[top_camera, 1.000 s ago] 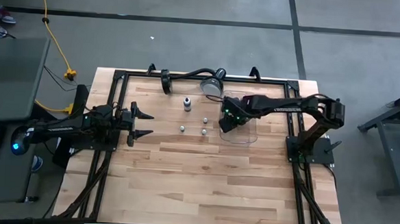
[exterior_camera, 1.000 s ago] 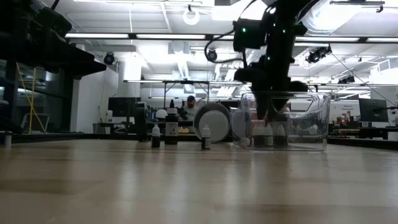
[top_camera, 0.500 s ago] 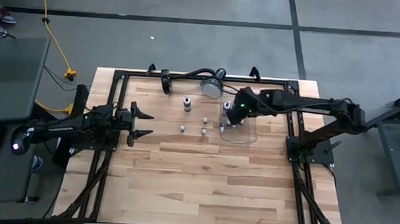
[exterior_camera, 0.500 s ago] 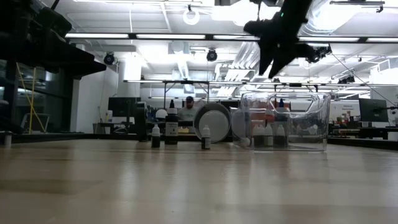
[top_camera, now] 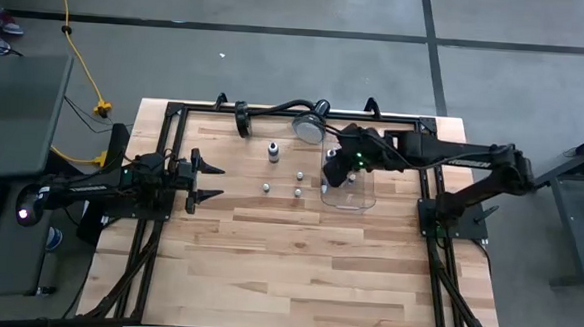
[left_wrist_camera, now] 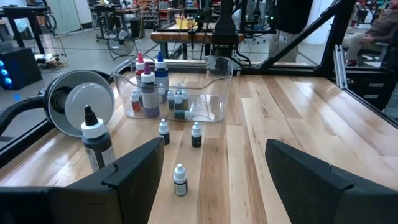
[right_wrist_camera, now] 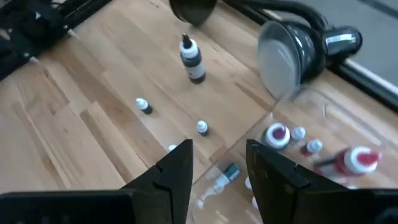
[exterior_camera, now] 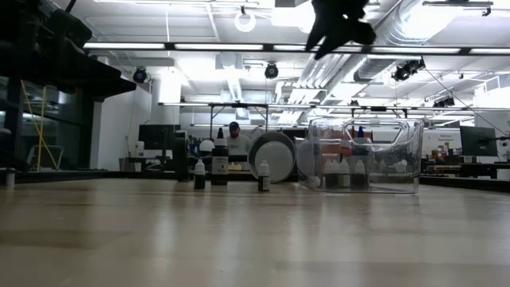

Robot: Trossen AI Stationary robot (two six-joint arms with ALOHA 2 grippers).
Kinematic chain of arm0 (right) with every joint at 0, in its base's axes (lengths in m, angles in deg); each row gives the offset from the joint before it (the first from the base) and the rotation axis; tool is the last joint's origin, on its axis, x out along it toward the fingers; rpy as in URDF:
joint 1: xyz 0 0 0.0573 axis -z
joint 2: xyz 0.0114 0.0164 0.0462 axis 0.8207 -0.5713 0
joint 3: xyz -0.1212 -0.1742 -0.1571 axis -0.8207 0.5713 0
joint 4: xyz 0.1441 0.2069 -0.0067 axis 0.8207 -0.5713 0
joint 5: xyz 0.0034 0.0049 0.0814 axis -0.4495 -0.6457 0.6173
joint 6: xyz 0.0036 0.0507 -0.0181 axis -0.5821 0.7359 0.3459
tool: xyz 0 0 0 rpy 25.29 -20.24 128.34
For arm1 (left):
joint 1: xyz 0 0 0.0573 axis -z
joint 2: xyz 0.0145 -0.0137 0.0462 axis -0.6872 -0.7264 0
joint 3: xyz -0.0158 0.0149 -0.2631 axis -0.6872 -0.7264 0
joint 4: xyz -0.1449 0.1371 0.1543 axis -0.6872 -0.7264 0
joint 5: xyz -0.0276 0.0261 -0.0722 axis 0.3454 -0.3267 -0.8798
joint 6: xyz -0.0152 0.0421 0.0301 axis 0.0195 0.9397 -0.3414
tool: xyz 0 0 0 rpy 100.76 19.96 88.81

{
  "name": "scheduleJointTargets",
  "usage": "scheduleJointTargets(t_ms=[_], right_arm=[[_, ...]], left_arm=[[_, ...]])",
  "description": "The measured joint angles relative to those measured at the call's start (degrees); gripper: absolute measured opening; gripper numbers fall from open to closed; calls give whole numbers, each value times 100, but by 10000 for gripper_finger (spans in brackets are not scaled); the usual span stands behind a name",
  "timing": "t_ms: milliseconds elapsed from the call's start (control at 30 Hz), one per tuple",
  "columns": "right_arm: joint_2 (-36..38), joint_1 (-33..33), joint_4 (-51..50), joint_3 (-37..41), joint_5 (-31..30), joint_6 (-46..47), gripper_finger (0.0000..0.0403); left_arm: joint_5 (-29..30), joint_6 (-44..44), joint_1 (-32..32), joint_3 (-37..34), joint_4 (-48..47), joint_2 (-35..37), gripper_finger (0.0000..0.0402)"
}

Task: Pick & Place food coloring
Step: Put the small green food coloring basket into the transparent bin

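The table (top_camera: 297, 254) is big and made of pale wood, with lots of bare room at the front. Two dark arms reach in from the sides.

The left claw (top_camera: 208, 178) waits well above the table by the left side, spread wide and holding nothing.

The right claw (top_camera: 334, 166) hangs high over the left end of the clear tray (top_camera: 368, 201). Its fingers (right_wrist_camera: 180, 168) stand a little apart, with nothing between them.

A round silver lamp (top_camera: 309, 126) lies at the back edge, just beside the tray.

The tray already holds a bunch of bottles (left_wrist_camera: 149, 93), some tall with red or blue caps, some tiny.

Out on the bare wood stand more bottles, all upright with white caps pointing up. The big dark bottle (top_camera: 273, 151) is near the back. Three small bottles are left to move, it seems: one (top_camera: 298, 174) close to the tray, one (top_camera: 297, 192) just in front of it, and one (top_camera: 266, 187) farther left.

From the right claw, these small bottles lie to the left and down. The right arm is nearer to them than the left arm.

The next move probably needs the claw to come straight down over a cap. There is open room around each bottle, but the tray wall is close to the two nearest ones.
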Motion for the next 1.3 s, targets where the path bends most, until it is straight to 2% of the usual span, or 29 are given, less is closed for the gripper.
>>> scheduleJointTargets(t_ms=[200, 500, 667, 767, 933, 1300], right_arm=[[-752, -13, -687, -1277, 65, -761, 138], [-2267, 44, -1354, -3521, 803, -2579, 138], [-2962, 81, -1368, -4223, 1289, -3532, 138], [-3236, 93, -1239, -4311, 1493, -3781, 138], [-3510, 116, -923, -4103, 1783, -3616, 138], [-3583, 182, 942, -2567, 2665, -3406, 138]], left_arm=[[0, 1, 1, 1, 0, 0, 278], [1, 1, 0, 0, 0, 0, 278], [0, 2, 1, 0, 0, 0, 278], [0, 2, -1, 0, 0, 0, 278], [0, 0, 0, -1, 0, 0, 278], [0, 2, 1, -1, 0, 0, 278]])
